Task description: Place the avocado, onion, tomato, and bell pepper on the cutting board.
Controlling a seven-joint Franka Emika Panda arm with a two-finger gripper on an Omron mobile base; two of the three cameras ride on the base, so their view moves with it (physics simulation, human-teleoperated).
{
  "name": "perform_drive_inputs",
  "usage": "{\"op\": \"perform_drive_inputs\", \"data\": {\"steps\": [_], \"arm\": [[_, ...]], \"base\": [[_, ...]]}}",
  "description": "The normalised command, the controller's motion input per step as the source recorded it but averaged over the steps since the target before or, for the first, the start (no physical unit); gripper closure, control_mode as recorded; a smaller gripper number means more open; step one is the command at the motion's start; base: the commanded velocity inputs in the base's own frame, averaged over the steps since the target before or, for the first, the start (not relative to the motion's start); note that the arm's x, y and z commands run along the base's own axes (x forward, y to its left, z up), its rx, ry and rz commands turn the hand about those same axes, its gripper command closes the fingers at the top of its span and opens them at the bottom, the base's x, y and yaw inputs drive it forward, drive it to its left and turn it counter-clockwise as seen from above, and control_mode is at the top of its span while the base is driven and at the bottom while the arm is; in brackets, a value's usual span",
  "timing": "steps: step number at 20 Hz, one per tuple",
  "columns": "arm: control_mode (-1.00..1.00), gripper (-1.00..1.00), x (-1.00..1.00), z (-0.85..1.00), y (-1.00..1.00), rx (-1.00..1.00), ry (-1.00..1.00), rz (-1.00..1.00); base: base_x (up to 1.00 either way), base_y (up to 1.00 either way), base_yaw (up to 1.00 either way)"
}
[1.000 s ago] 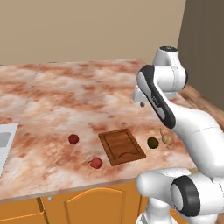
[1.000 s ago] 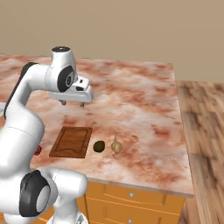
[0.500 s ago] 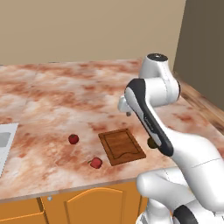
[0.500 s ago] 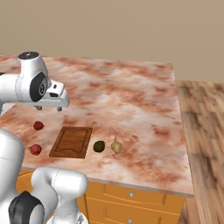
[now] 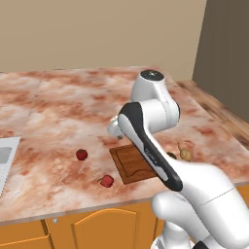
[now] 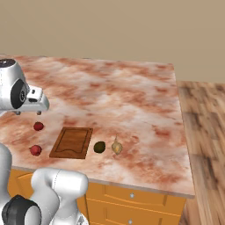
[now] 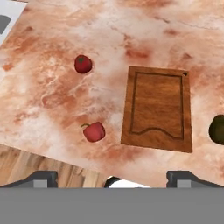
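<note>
The dark-brown cutting board [image 5: 132,165] [image 6: 72,142] [image 7: 157,107] lies bare near the counter's front edge. Left of it sit the round red tomato [image 5: 81,154] [image 6: 38,126] [image 7: 83,64] and, closer to the edge, the red bell pepper [image 5: 106,181] [image 6: 35,150] [image 7: 94,131]. On the board's right lie the dark avocado [image 6: 99,146] [image 7: 217,129] and the tan onion [image 5: 185,154] [image 6: 117,147]; in the left base view my arm partly hides the avocado. My gripper [image 5: 117,132] [image 7: 113,179] hangs open and holding nothing, well above the counter, over the board's left side.
A pale flat fixture [image 5: 5,158] [image 7: 6,17] lies on the counter far left. The counter's front edge [image 7: 52,151] runs just beyond the bell pepper. The counter ends on the right at a wooden floor [image 6: 206,132].
My arm has swung left, from above the avocado and onion side across the board toward the red vegetables. The vegetables and board have not moved.
</note>
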Motion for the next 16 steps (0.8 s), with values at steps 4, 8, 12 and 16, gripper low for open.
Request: {"op": "perform_drive_inputs", "data": {"steps": [4,8,12,16], "arm": [[-1.00,-1.00,0.06,-0.23,0.44,0.06,0.04,0.16],[-1.00,-1.00,0.01,-0.27,0.17,0.00,0.00,0.10],[-1.00,-1.00,0.00,-0.30,0.01,-0.08,0.00,0.01],[-1.00,-1.00,0.00,-0.41,0.00,-0.08,0.00,0.00]], "base": [[0.00,0.00,0.00],[0.00,0.00,0.00],[0.00,0.00,0.00],[0.00,0.00,0.00]]}}
